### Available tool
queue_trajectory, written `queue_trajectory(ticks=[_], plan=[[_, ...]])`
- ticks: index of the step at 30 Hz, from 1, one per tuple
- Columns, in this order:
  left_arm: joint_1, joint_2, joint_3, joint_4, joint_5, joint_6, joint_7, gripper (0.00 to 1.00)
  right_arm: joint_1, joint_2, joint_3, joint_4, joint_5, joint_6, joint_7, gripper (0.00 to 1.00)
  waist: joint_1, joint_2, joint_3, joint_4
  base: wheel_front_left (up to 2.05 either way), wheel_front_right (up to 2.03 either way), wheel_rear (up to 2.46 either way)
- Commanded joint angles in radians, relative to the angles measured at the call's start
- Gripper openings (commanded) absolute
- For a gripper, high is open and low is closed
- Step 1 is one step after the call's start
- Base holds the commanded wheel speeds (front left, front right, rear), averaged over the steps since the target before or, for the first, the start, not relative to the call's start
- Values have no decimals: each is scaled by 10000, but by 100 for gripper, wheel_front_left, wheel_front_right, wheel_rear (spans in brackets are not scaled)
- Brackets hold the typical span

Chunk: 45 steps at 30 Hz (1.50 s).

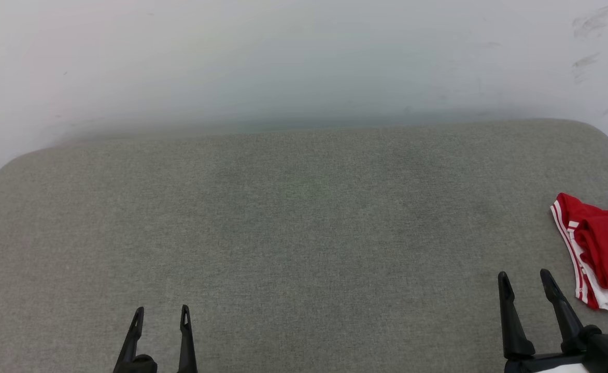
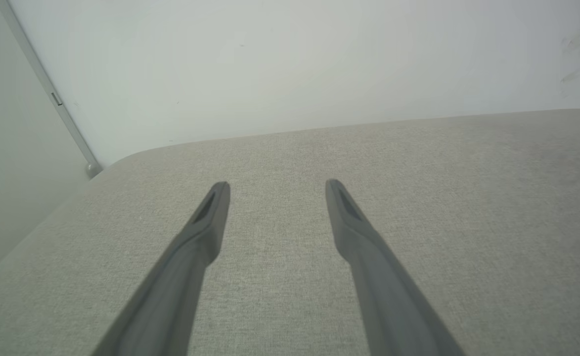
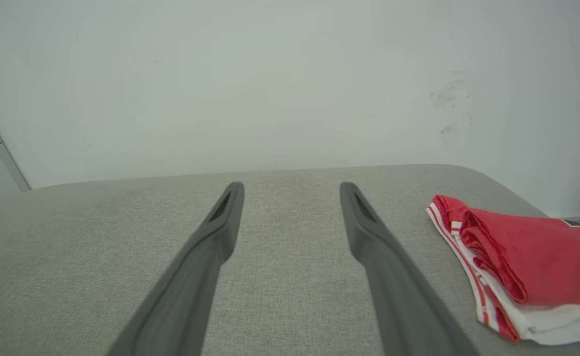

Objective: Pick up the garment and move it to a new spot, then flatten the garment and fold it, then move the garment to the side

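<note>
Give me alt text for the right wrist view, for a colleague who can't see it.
A folded red-and-white garment lies at the right on the grey fabric surface, apart from the open right gripper, whose two dark fingers rise from the bottom edge with nothing between them. A pale wall stands behind.

Soft even light, blurry wall

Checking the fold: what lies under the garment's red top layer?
The garment shows white, red-striped layers beneath it, on the grey surface. Inner folds are covered.
</note>
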State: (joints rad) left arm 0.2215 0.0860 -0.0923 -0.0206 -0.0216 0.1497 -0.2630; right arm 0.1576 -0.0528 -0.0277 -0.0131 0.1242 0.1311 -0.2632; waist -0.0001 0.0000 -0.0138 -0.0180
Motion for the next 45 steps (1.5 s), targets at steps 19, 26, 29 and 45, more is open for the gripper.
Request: queue_trajectory(ticks=[19,26,29,45], plan=[[-408,63,115,658,-2462,-434,396,0,-286,-128,102,622,2377,-1,427,0,1,0,24,-11,0,0,0],[-730,108,195,920,-3904,-693,649,0,-541,-195,110,822,3716,-1,678,0,1,0,32,1,0,0,0],[-858,124,231,1014,-4484,-796,750,0,-636,-217,110,899,4253,-1,781,0,1,0,36,6,0,0,0],[-1441,173,440,1403,-7225,-1263,1268,0,-1115,-300,64,1259,6795,-2,1313,0,1,0,56,33,0,0,0]])
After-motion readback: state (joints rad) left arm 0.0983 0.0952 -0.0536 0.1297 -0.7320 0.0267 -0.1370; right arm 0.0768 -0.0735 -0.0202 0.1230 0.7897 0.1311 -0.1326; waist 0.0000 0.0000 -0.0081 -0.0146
